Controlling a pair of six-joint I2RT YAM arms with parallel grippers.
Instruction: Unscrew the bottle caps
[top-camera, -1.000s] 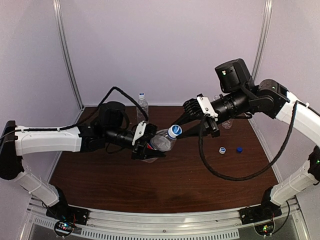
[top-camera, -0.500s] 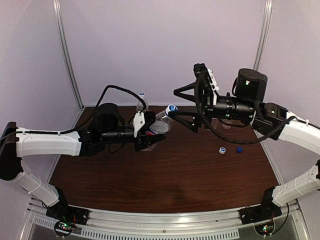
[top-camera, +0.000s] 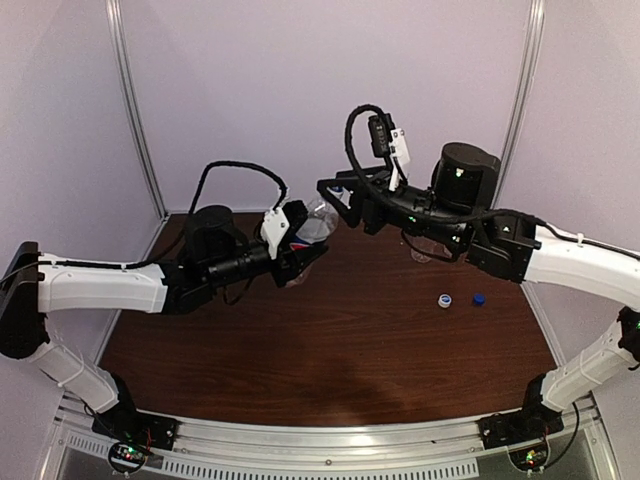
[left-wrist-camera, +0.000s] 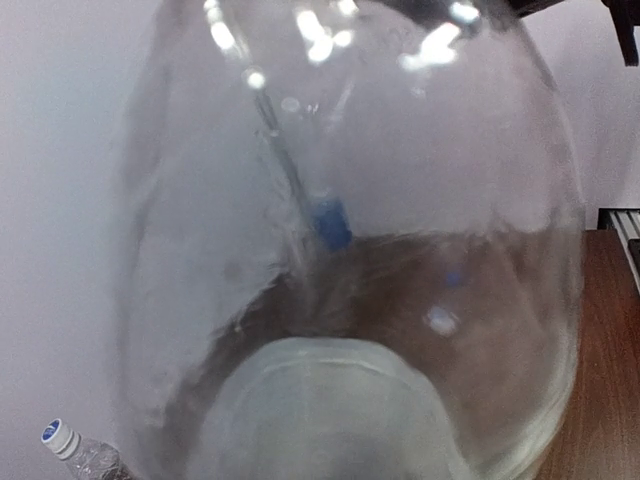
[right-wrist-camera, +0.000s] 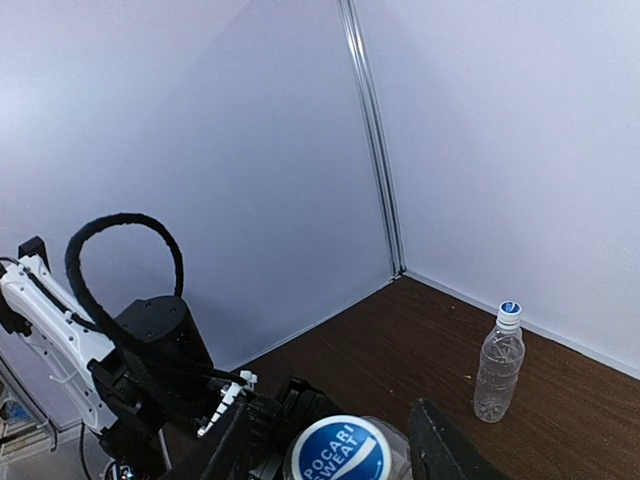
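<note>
My left gripper (top-camera: 296, 246) is shut on a clear bottle (top-camera: 318, 226) and holds it off the table, tilted up to the right. The bottle's body (left-wrist-camera: 350, 250) fills the left wrist view and hides the fingers. Its white cap with a blue top (right-wrist-camera: 345, 451) sits between the fingers of my right gripper (right-wrist-camera: 335, 425). That gripper is open, with a gap on each side of the cap. In the top view the right gripper (top-camera: 338, 198) hangs at the bottle's mouth. A second capped bottle (right-wrist-camera: 498, 362) stands by the back wall.
Two loose caps lie on the brown table at the right, one white with a blue centre (top-camera: 444, 299) and one dark blue (top-camera: 479, 298). Another clear bottle (top-camera: 427, 250) stands partly behind the right arm. Grey walls close the back and sides.
The left arm has lifted the bottle up and toward the back. The right gripper let go of the cap, swung up and left, and now straddles the cap with its jaws apart.
</note>
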